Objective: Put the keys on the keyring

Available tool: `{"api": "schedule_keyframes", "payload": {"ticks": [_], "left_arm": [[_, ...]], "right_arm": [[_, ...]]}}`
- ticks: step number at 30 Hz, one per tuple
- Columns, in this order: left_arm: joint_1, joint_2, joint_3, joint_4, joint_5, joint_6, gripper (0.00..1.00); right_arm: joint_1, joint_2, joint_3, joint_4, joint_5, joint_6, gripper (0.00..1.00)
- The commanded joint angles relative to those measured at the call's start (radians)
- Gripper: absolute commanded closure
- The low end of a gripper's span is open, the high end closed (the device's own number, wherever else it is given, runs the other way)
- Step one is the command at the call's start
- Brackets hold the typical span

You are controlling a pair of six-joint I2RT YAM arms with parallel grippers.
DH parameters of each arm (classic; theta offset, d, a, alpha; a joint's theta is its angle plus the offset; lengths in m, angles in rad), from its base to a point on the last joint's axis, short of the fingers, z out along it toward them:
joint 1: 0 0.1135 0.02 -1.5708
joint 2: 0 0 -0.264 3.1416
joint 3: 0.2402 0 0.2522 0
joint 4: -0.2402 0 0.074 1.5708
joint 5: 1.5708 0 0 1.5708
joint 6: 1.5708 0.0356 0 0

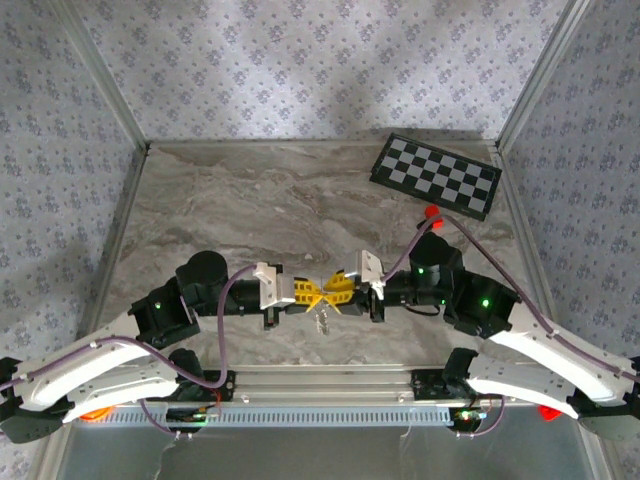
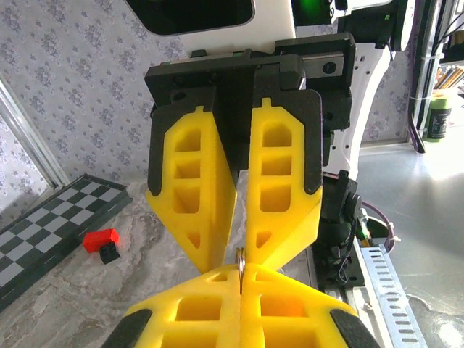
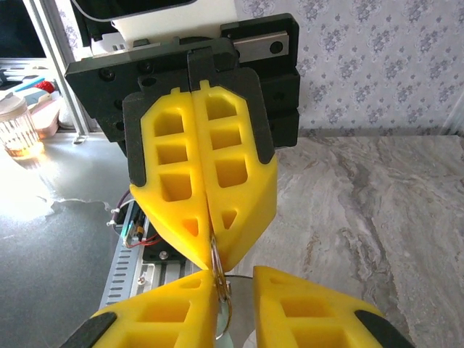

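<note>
Silvery keyring (image 1: 322, 318) hangs straight down from the clamped left fingers (image 3: 174, 181); right fingers (image 3: 167, 312) slightly parted around it.

You have two hands to count: one left hand (image 1: 306, 291) and one right hand (image 1: 340, 290). Each has two yellow fingers (image 2: 190, 190), four in all. There is one keyring (image 1: 322, 319). The number of keys on it cannot be made out. The worktop (image 1: 250, 200) carries one checkerboard (image 1: 435, 176) and one red block (image 2: 100, 238).
</note>
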Motion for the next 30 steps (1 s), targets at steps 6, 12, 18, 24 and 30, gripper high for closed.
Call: {"api": "schedule_keyframes", "payload": {"ticks": [6,12,18,24,30], "left_arm": [[0.003,-0.019,0.0,0.1,0.053,-0.039,1.0],[0.004,-0.013,-0.006,0.125,0.06,-0.053,1.0],[0.003,-0.014,-0.03,0.174,0.045,-0.086,1.0],[0.003,-0.026,-0.029,0.119,-0.023,-0.075,1.0],[0.002,-0.014,0.052,-0.109,-0.116,-0.012,0.74]], "right_arm": [[0.004,-0.002,-0.02,0.022,-0.051,0.0,0.8],[0.003,-0.008,-0.028,0.029,-0.058,-0.005,0.84],[0.004,-0.013,-0.02,0.011,-0.059,-0.016,1.0],[0.002,-0.022,0.053,-0.102,0.01,-0.061,1.0],[-0.001,0.032,0.161,-0.252,0.101,-0.095,1.0]]}}
